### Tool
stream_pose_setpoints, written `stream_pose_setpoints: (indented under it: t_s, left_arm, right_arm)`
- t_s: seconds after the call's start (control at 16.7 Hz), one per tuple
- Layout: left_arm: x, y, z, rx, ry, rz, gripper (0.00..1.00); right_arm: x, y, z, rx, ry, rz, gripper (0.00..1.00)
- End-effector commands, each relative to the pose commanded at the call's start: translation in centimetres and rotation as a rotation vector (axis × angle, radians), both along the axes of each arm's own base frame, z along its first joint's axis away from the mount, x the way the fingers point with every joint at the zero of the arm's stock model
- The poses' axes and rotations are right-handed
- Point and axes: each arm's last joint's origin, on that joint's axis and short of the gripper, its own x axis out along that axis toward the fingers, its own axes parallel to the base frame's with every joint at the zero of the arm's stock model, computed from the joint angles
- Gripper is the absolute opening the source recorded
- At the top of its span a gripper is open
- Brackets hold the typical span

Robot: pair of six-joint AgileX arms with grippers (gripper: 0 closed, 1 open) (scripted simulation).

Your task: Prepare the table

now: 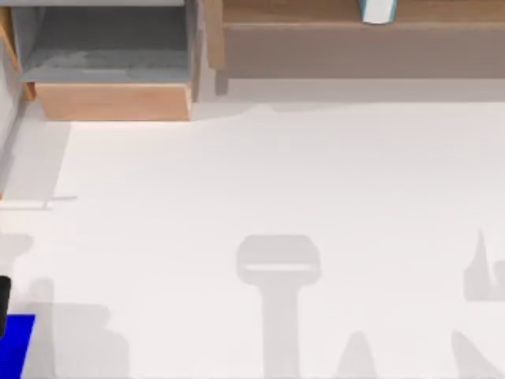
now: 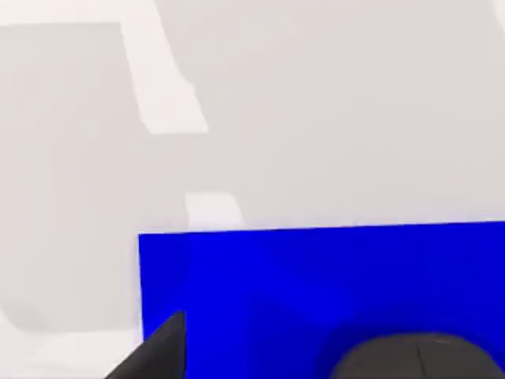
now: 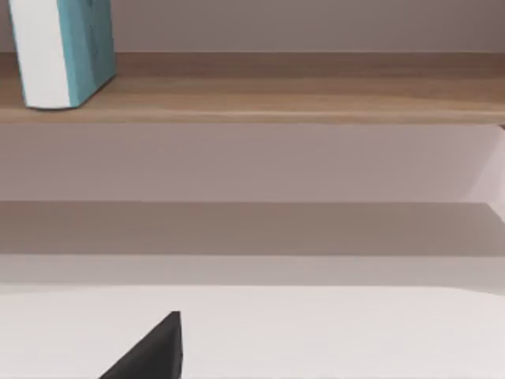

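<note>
Table (image 1: 276,181) spans the whole view; blue mat (image 1: 16,343) at its front-left corner under left gripper (image 2: 300,359), finger state unclear. Grip the mat's edge low, drag flat, avoid creasing

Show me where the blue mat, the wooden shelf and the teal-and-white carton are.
blue mat (image 2: 331,284): left wrist view, its flat blue face.
wooden shelf (image 3: 316,95): right wrist view, its top board.
teal-and-white carton (image 3: 83,47): right wrist view, its teal side.
</note>
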Motion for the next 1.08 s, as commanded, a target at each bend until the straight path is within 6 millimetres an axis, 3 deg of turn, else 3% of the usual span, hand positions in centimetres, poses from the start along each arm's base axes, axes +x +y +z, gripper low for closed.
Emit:
stream_pose_setpoints:
  t_s: [0.24, 0.42, 0.72, 1.08]
  left_arm:
    - [1.7, 2.5, -1.4, 0.0, -0.272, -0.111, 1.0]
    - [2.7, 4.6, -2.6, 0.093, -0.506, -0.242, 1.0]
    - [3.1, 7.7, -4.4, 0.389, -0.817, -0.489, 1.0]
    - [3.2, 9.9, -5.2, 0.857, -1.019, -0.771, 1.0]
  right_arm:
    - [0.0, 0.0, 0.0, 0.0, 0.0, 0.0, 1.0]
    - [0.0, 0.0, 0.0, 0.0, 0.0, 0.0, 1.0]
    - [0.0, 0.0, 0.0, 0.0, 0.0, 0.0, 1.0]
    - [0.0, 0.0, 0.0, 0.0, 0.0, 0.0, 1.0]
